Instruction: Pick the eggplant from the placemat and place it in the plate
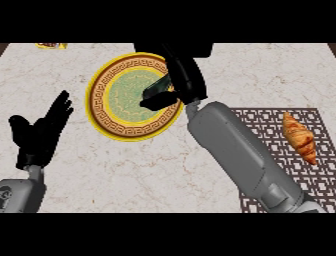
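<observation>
Black fingers of the right hand (172,85) curl over the plate (112,120) near the table's (274,70) far edge, largely hiding a dark shape, probably the eggplant (156,90); left hand (42,132) rests open.

Light falls evenly and fairly brightly on the pale marbled counter (274,75), with no glare or hot spots on it. Shadows are almost absent: nothing dark spreads beneath the left robot hand (42,132) or around the croissant (301,137). The black robot hands read as flat silhouettes with little inner detail. The grey right forearm (234,150) carries a soft gradient, lighter along its upper side. The whole view looks soft, edges slightly fuzzy; straight lines at the counter's borders stay unbent.
</observation>
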Robot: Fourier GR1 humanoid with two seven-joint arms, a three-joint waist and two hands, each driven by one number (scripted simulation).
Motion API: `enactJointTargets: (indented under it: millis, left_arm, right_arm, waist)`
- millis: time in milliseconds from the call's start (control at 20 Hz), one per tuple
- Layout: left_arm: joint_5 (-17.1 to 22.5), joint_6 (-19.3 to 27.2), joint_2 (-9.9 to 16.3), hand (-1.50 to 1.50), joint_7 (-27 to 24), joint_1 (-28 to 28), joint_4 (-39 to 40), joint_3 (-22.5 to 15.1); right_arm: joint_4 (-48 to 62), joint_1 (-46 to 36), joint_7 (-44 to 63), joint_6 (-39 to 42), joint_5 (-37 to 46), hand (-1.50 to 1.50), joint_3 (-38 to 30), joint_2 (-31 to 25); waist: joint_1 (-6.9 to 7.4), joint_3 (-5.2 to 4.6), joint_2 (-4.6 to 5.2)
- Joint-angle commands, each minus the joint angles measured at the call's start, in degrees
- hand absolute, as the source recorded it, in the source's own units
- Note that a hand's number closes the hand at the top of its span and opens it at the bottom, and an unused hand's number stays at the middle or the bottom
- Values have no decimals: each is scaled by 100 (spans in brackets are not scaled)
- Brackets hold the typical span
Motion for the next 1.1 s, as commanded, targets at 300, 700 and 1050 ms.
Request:
enactJointTargets:
  millis: [300,700,1050]
  left_arm:
    - [-112,39,-37,0,106,252,-357,-37]
    - [-13,-363,127,0,-40,16,51,440]
    - [-352,-124,-317,0,32,-4,-31,221]
  right_arm:
    - [-1306,695,704,1014,-1724,-150,-699,63]
    - [-1241,1150,-195,1867,-1798,-150,-1308,-250]
    - [-987,1277,-635,2529,-1816,-150,-1786,-734]
  waist:
    - [-21,0,-33]
    - [-14,-6,-1]
    - [-23,-6,1]
